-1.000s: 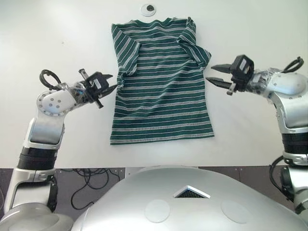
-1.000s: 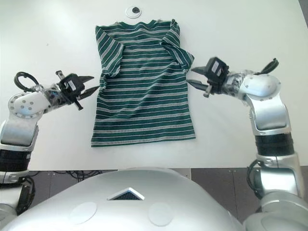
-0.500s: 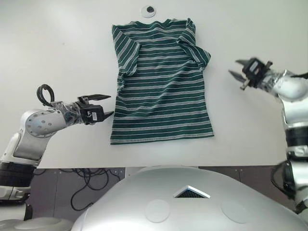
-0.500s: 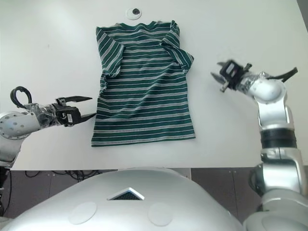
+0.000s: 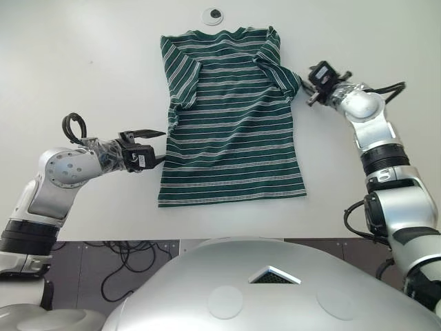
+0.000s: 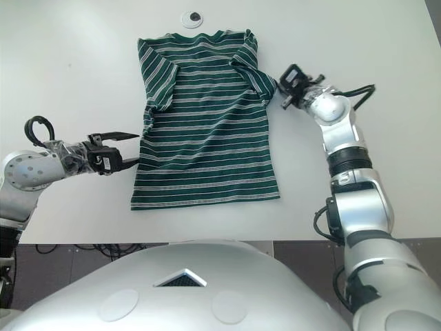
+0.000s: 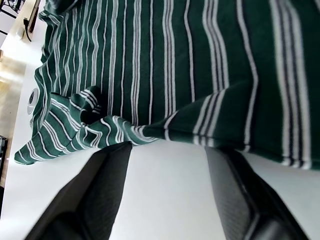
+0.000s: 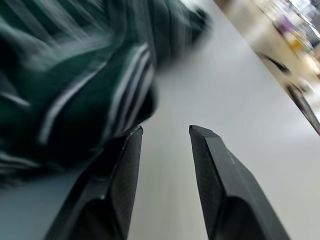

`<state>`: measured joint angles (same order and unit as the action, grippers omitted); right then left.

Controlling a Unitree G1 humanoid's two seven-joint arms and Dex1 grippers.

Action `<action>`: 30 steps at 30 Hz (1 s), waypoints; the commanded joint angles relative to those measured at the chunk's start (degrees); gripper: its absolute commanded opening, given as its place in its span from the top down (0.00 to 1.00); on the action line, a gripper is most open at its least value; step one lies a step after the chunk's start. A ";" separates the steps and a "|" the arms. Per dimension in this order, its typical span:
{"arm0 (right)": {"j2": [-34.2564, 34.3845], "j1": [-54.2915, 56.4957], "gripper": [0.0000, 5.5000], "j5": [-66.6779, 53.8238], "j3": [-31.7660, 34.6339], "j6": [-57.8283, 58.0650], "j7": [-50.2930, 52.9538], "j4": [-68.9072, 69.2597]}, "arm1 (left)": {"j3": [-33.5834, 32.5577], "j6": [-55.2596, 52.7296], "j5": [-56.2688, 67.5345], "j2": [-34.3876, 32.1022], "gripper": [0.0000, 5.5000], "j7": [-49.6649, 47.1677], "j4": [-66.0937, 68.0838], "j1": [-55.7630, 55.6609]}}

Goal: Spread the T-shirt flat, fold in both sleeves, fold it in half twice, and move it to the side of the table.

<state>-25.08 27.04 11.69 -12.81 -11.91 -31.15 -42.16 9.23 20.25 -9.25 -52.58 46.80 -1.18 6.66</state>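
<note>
Flanking the T-shirt [image 5: 231, 131] are left hand [image 5: 162, 145] and right hand [image 5: 304, 92].

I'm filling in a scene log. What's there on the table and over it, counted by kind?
T-shirt, green with white stripes: 1
Small round disc: 1
Grippers: 2, the left gripper and the right gripper, both open
Total: 4

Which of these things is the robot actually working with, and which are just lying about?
In the job: green striped T-shirt; left gripper; right gripper; white table.
Lying about: small round disc beyond the collar; cables below the table's near edge.
</note>
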 commanded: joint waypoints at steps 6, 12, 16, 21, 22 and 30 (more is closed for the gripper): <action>0.40 -8.95 0.69 -11.83 2.39 4.52 -9.55 24.81 | 1.67 -2.44 -1.34 3.19 0.51 -1.83 0.47 4.02; -11.16 -17.69 0.69 -3.09 0.17 -7.37 -12.83 34.20 | -1.82 10.49 -5.82 -0.98 0.51 -7.25 3.54 6.63; -22.55 -24.03 0.69 -3.17 2.41 -19.57 -17.09 37.22 | -5.79 23.91 -11.23 -6.79 0.51 -12.53 5.83 11.01; -31.41 -32.94 0.69 0.16 1.94 -37.31 -16.98 32.96 | -8.84 36.94 -17.83 -13.12 0.51 -16.75 9.16 16.49; -31.65 -34.27 0.69 1.09 1.56 -39.41 -16.31 32.26 | -8.54 38.10 -19.41 -13.05 0.51 -17.64 9.76 16.58; -28.65 -35.33 0.69 11.91 -0.33 -47.60 -9.03 33.24 | -5.69 37.64 -24.49 -10.86 0.51 -19.41 5.16 16.91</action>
<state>-54.50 -7.85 19.15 -11.99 -57.93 -40.82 -9.62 1.40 58.00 -29.43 -63.48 26.12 3.90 22.58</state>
